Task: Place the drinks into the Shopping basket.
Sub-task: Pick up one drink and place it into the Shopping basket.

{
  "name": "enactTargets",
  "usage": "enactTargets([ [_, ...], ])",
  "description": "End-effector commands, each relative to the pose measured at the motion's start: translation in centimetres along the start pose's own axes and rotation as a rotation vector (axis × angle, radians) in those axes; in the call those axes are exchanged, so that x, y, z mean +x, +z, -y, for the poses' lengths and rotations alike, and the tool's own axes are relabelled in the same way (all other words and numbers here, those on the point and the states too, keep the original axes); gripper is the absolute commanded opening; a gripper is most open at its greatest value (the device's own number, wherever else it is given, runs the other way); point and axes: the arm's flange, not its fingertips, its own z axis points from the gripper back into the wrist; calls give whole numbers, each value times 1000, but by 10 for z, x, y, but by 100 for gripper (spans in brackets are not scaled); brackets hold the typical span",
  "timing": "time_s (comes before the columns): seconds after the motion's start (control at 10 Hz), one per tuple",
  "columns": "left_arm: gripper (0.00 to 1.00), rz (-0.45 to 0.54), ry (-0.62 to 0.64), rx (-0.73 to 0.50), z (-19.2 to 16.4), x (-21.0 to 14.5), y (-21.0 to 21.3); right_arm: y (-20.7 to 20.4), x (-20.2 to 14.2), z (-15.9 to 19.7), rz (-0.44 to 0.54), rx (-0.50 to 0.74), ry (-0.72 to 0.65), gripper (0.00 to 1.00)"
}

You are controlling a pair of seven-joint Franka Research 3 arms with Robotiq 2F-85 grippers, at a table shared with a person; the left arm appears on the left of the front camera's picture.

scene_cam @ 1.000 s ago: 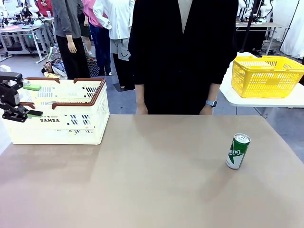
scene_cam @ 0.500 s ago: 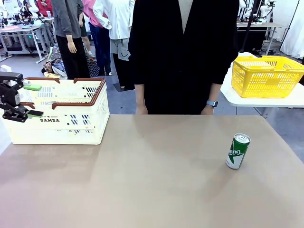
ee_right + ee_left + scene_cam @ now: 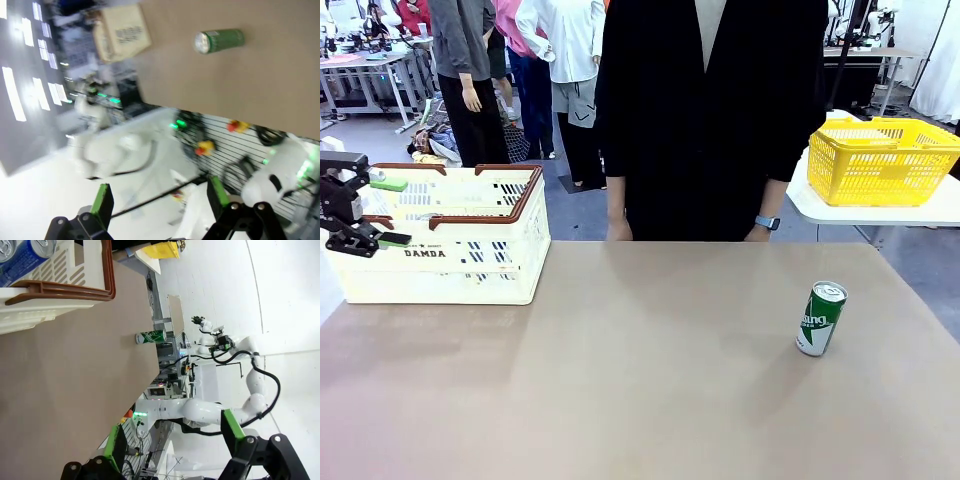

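Can (image 3: 821,318), green, upright on surface (image 3: 620,380), right side, well apart from cream basket (image 3: 470,262) at left; blue cans (image 3: 22,257) inside it. Both jaws open, empty, left by basket.

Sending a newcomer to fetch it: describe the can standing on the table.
Start at the tan table. Near its right edge stands a slim green can with white script. It stands alone there; the blue cans are inside the cream crate.
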Motion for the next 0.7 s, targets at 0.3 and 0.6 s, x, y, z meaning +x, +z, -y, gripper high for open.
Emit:
enactTargets([
  [0.3, 100, -3, 3, -6, 4, -1, 2, -245, 21, -106, -340, -950, 258, 100],
  [0.6, 100, -3, 3, -6, 4, -1, 2, -274, 15, -119, -338, -778, 168, 100],
])
